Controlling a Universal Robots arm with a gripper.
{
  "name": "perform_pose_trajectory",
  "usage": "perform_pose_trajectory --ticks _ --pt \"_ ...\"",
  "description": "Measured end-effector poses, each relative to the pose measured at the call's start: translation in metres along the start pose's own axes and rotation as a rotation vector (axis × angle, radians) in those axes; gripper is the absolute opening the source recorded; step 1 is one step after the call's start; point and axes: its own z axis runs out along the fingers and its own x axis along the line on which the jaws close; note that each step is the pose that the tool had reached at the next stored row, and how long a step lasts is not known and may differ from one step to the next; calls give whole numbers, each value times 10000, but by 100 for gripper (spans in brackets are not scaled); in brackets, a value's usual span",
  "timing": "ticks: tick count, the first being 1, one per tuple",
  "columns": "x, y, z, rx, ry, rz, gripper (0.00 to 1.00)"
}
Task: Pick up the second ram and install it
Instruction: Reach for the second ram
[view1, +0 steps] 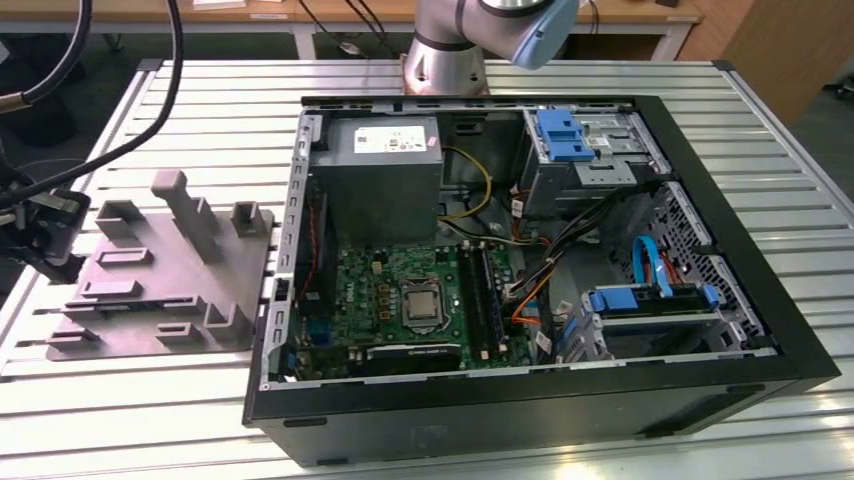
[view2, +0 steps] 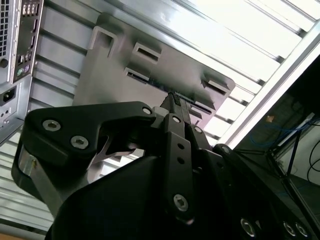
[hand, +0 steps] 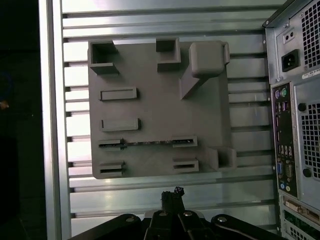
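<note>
The second ram (hand: 147, 143) is a thin dark stick standing on edge between two slotted holders of the grey fixture (hand: 150, 100). In the second wrist view the ram (view2: 156, 85) is partly hidden behind my fingertips. My gripper (hand: 172, 193) hovers over the slatted table just outside the fixture's edge, on the side nearest the ram, with its fingers together and nothing between them. In the exterior view the gripper's black body (view1: 47, 235) hangs at that view's left of the fixture (view1: 167, 270), away from the case.
An open computer case (view1: 534, 260) lies to the exterior view's right of the fixture, with the motherboard (view1: 400, 300) and its memory slots (view1: 478, 295) exposed. Upright tabs (view1: 174, 200) rise from the fixture. Cables (view1: 120, 120) loop at the left. The arm's base (view1: 447, 60) stands behind the case.
</note>
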Motion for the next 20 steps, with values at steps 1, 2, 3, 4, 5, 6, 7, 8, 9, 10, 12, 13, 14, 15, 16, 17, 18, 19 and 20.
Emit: perform_pose_trajectory --ticks 1,2,3,4,5,6,7,8,9,10,12,13,14,15,16,17,18,19,20 --pt "0 -1 18 -1 -1 0 11" --pt "1 -2 36 -1 0 0 11" --pt "1 -2 55 -1 -1 -1 11" --pt "2 -3 73 -2 -2 -1 11" --pt "2 -4 91 -1 -1 -1 11" --pt "2 -5 110 -1 -1 -1 11" --pt "3 -6 128 -1 -1 -1 11" --pt "3 -6 146 -1 -2 -1 11" --pt "4 -7 163 0 -1 -1 11" --pt "4 -8 181 0 0 -1 11" --pt "5 -10 219 0 -1 0 11" --pt "6 -11 236 0 0 0 11" --pt "6 -11 253 0 -1 -1 11" --pt "6 -12 269 0 -1 -1 11" --pt "7 -13 285 1 -1 -1 11" --pt "7 -13 302 1 -1 -1 11" --pt "8 -14 320 0 -1 -1 11" --pt "8 -15 336 0 -2 -1 11" --pt "8 -16 351 0 -2 -1 11"
